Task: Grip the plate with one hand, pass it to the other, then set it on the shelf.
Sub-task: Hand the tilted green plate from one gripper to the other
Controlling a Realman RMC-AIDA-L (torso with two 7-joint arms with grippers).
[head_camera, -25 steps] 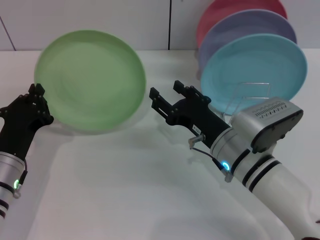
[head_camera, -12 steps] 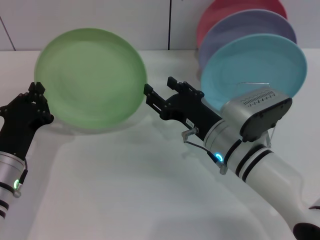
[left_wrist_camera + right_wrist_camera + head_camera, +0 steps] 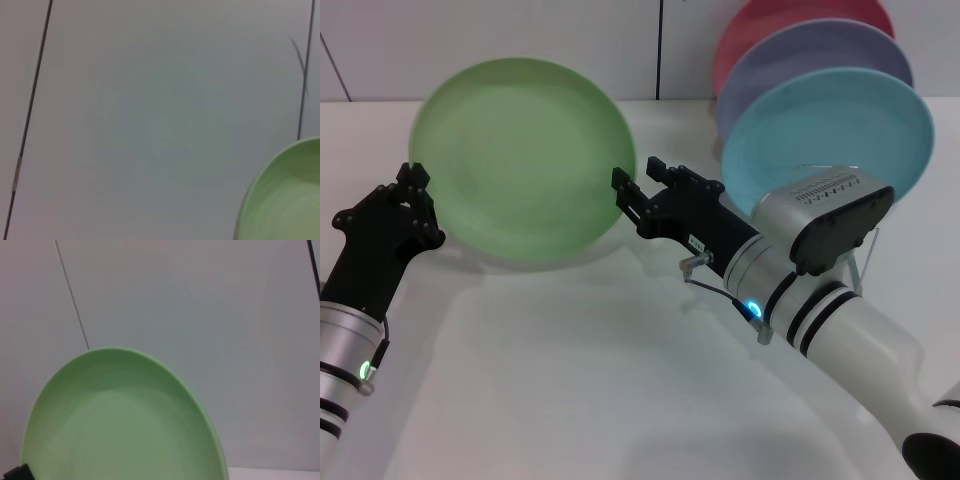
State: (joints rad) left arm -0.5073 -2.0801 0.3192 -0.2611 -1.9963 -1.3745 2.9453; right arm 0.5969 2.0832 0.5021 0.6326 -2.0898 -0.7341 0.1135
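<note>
The light green plate (image 3: 525,160) is held upright above the table, its face toward me. My left gripper (image 3: 415,195) is shut on its left rim. My right gripper (image 3: 637,185) is open at the plate's right rim, one black finger overlapping the edge and the other just beside it. Whether a finger touches the rim cannot be told. The plate fills the lower part of the right wrist view (image 3: 120,420) and shows as a green arc (image 3: 285,200) in the left wrist view. Thin wire of the shelf (image 3: 867,262) shows behind my right forearm.
A turquoise plate (image 3: 830,130), a lavender plate (image 3: 800,55) and a pink plate (image 3: 770,20) stand upright in a row at the back right on the shelf. The white table (image 3: 570,380) stretches below both arms. A pale panelled wall stands behind.
The left arm has carried the green plate to the right. The right gripper has moved forward and left until its fingers reach the plate's right rim.
</note>
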